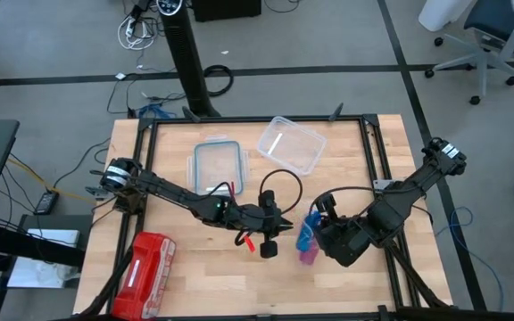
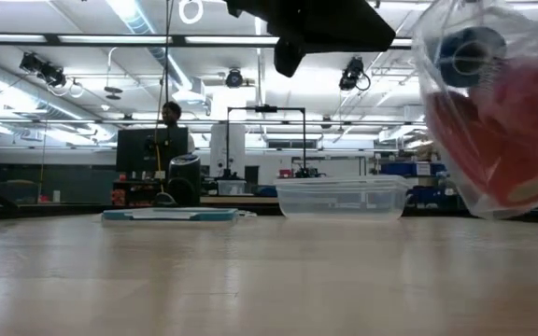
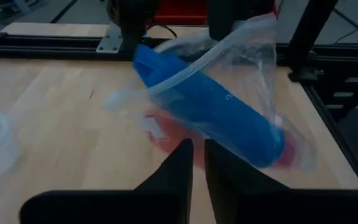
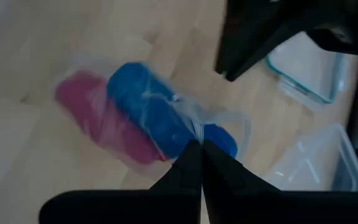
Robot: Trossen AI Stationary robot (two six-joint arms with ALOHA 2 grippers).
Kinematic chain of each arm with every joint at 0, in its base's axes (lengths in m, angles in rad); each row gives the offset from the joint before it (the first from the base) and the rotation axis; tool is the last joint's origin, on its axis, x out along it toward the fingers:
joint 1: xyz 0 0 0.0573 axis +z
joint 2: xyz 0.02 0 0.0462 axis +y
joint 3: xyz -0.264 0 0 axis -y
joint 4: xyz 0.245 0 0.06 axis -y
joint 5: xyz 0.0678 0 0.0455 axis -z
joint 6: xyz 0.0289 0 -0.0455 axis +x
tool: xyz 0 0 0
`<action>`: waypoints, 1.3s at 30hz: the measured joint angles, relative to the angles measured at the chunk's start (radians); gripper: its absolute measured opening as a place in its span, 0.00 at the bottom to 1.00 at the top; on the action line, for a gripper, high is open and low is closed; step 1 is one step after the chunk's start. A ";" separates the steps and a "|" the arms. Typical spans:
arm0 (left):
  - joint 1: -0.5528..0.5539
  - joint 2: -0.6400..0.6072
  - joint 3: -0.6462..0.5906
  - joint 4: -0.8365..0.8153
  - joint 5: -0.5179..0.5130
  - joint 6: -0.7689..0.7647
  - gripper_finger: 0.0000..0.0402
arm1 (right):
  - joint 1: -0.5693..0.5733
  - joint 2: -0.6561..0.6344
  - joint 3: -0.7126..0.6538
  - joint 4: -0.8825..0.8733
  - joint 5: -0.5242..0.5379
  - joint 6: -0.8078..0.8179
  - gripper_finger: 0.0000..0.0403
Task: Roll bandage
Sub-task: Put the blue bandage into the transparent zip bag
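Pinched by my right gripper [image 4: 196, 144], bag [image 3: 241, 68] hangs with bandage [image 3: 210, 106] inside; left gripper [image 3: 197, 149], nearly closed, must pull it out.

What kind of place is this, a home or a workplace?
Probably a robotics lab or workshop: the wooden table sits in a metal frame, office chairs and loose cables are around it, and long ceiling lights run overhead.

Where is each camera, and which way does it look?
High view: above the table, looking down; both arms, left hand, right hand.
Low view: table height, looking across; the clear bag hangs close by.
Left wrist view: past its own slightly parted fingers at the bandage.
Right wrist view: its shut fingers pinch the bag's edge.
Shared: every view shows the bag.
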 joint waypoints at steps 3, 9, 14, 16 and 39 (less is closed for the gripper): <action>0.000 0.000 0.000 0.059 0.001 0.002 0.11 | 0.002 0.014 0.000 0.000 -0.044 -0.009 0.00; 0.014 0.000 0.000 0.137 0.070 0.035 0.12 | -0.013 0.078 0.000 -0.008 -0.105 -0.025 0.00; 0.019 0.000 0.001 0.125 0.192 0.242 0.15 | -0.017 0.101 0.000 -0.016 -0.100 -0.073 0.00; 0.019 0.002 0.000 0.111 0.181 0.345 0.19 | -0.022 0.098 0.000 -0.009 -0.085 -0.082 0.00; 0.057 0.002 0.024 0.041 0.184 0.475 0.39 | -0.030 0.093 0.079 0.064 0.052 -0.238 0.00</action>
